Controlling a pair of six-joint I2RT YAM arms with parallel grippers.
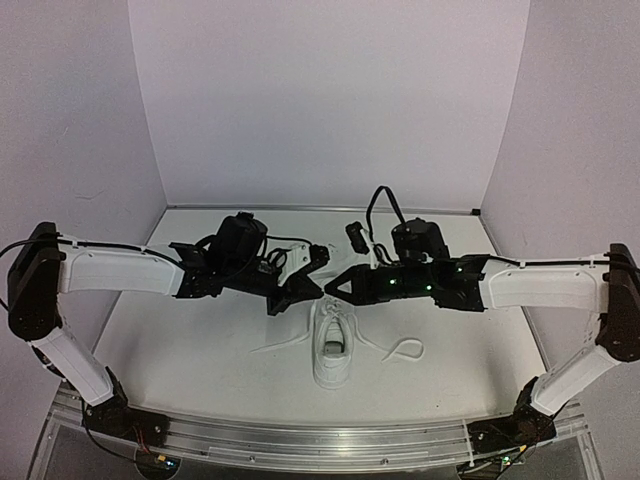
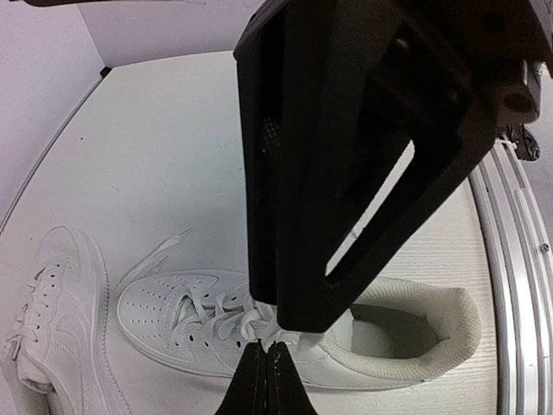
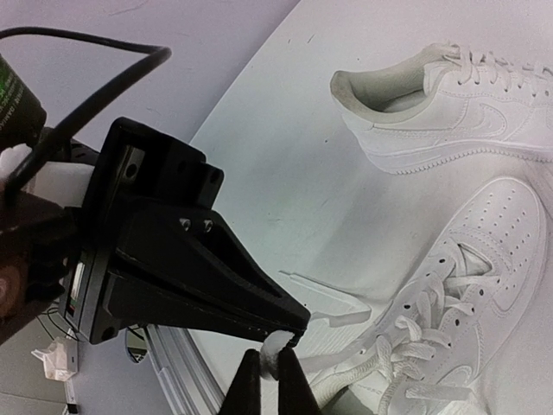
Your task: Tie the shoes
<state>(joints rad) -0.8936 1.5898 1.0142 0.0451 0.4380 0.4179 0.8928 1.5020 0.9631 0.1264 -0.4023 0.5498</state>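
Lying lengthwise near-to-far mid-table, the shoe points toe far, heel near: all white, perforated toe, padded collar. Left claw is pinched tight on its lace; right claw just beside, can't tell whether it grips.

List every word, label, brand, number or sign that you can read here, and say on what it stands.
None: no text can be read in any view.
Upper sneaker, right wrist view: a curved mark on its side, no letters.
Lower sneaker: no print shows.
Green part at the top left of the right wrist view: pale marks, too blurred to read.
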